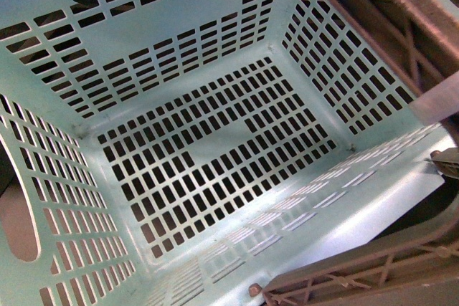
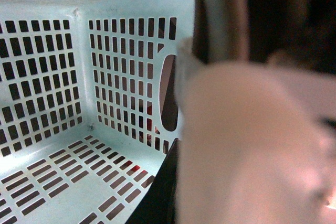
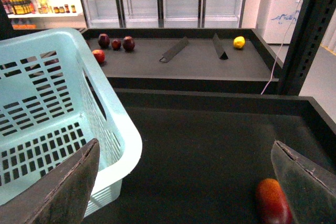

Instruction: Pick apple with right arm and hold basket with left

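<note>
Right wrist view, open tray point(image 3: 210, 150) between basket point(image 3: 122, 127), apple point(image 3: 270, 201)

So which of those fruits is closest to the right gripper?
The apple, red with an orange patch, on the near tray beside the right gripper. The dark fruits, the other red one and the yellow one sit on the far tray.
</note>
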You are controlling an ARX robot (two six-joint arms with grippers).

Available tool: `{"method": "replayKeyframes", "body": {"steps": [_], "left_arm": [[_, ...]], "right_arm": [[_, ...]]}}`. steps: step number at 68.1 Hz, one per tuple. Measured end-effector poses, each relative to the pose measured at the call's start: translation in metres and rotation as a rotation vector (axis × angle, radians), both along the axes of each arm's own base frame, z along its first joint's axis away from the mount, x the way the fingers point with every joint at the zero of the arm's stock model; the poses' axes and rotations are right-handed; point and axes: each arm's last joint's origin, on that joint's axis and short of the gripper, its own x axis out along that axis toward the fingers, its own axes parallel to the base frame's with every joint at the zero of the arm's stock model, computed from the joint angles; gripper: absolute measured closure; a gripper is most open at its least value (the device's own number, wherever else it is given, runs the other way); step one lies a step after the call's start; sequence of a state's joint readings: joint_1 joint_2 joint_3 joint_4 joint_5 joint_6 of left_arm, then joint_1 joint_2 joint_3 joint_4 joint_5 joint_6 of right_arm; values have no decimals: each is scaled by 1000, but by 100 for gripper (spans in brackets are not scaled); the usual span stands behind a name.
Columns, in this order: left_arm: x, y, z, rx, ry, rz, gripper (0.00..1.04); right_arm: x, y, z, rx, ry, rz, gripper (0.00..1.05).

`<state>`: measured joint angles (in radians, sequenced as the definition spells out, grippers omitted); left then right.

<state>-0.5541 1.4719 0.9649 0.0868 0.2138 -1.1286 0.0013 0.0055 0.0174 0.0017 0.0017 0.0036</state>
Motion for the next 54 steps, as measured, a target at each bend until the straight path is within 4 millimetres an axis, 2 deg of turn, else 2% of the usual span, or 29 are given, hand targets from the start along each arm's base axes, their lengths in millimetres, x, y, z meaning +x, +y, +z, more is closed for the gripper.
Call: {"method": "replayKeyframes", "body": {"steps": [12, 19, 22, 35, 44, 54], "left_arm": [[0, 0, 0, 0, 0, -5, 99], [0, 0, 0, -1, 1, -7, 99], [0, 0, 0, 0, 0, -7, 99], [0, 0, 0, 3, 0, -5, 99], [0, 0, 0, 1, 2, -8, 99], [0, 0, 0, 4, -1, -5, 99]], "right_arm": [[0, 0, -1, 12, 20, -18, 9], [1, 0, -5, 101, 326, -265, 9], [3, -1, -10, 117, 396, -344, 9], [22, -17, -15, 216, 408, -409, 9], [45, -37, -36, 232, 489, -463, 9], [73, -57, -71, 201, 620, -466, 9]]}}
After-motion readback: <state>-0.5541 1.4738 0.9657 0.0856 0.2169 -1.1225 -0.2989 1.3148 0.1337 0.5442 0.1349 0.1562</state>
